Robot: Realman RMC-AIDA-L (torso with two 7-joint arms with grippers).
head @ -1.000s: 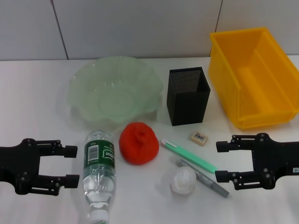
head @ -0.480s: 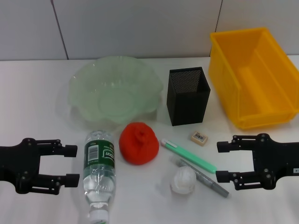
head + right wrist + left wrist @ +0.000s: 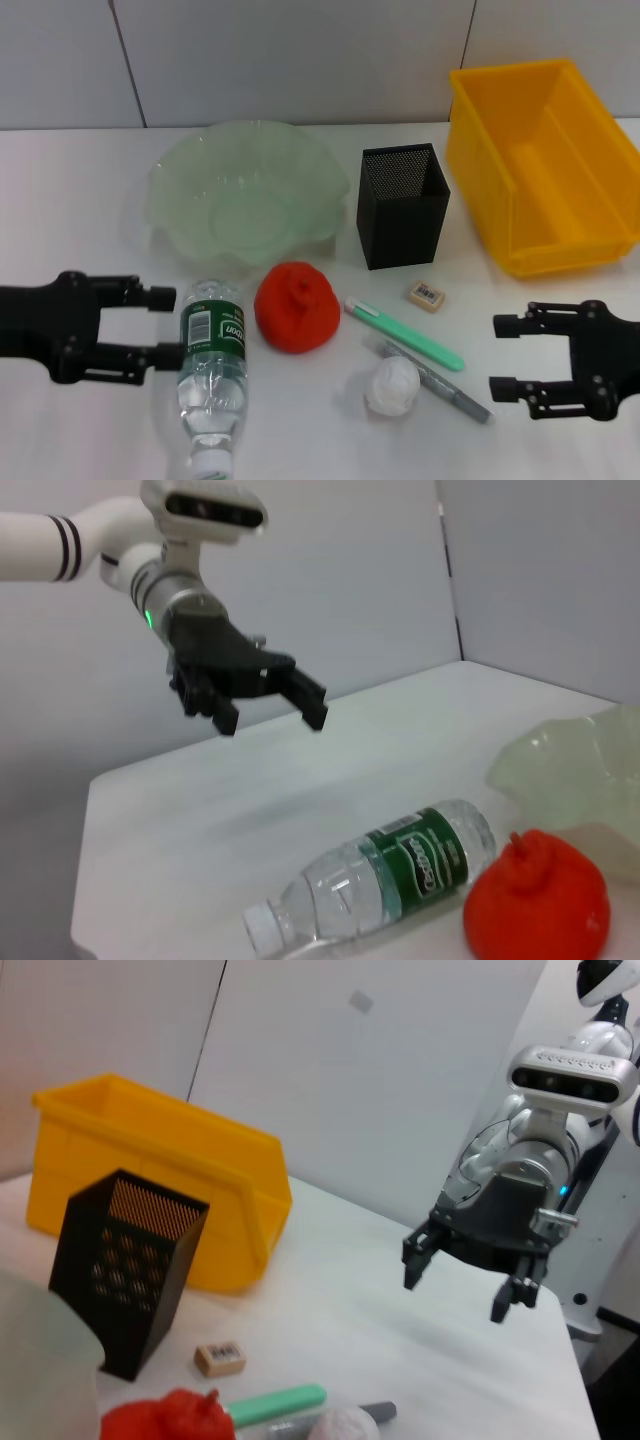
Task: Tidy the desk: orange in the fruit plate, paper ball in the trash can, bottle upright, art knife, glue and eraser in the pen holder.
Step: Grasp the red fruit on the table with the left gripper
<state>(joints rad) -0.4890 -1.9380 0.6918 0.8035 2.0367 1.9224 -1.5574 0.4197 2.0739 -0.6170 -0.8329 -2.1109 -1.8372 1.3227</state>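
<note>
The bottle (image 3: 212, 370) lies on its side, cap toward the front edge; my open left gripper (image 3: 168, 324) stands just left of its label, also seen in the right wrist view (image 3: 273, 720) apart from the bottle (image 3: 385, 870). The orange (image 3: 297, 306) rests in front of the fruit plate (image 3: 245, 190). Right of it lie a green art knife (image 3: 404, 333), a grey glue stick (image 3: 430, 378), the paper ball (image 3: 392, 386) and the eraser (image 3: 426, 295). The pen holder (image 3: 402, 205) stands mid-table, the trash can (image 3: 545, 165) at the back right. My right gripper (image 3: 498, 356) is open and empty, right of the glue.
The white table ends at a grey wall behind the fruit plate and trash can. In the left wrist view the right gripper (image 3: 455, 1295) hovers over bare table, beyond the eraser (image 3: 219, 1358) and pen holder (image 3: 125, 1270).
My left gripper has moved right, up to the bottle's side. My right gripper has drawn back to the right and a little toward the front edge. The objects lie as before.
</note>
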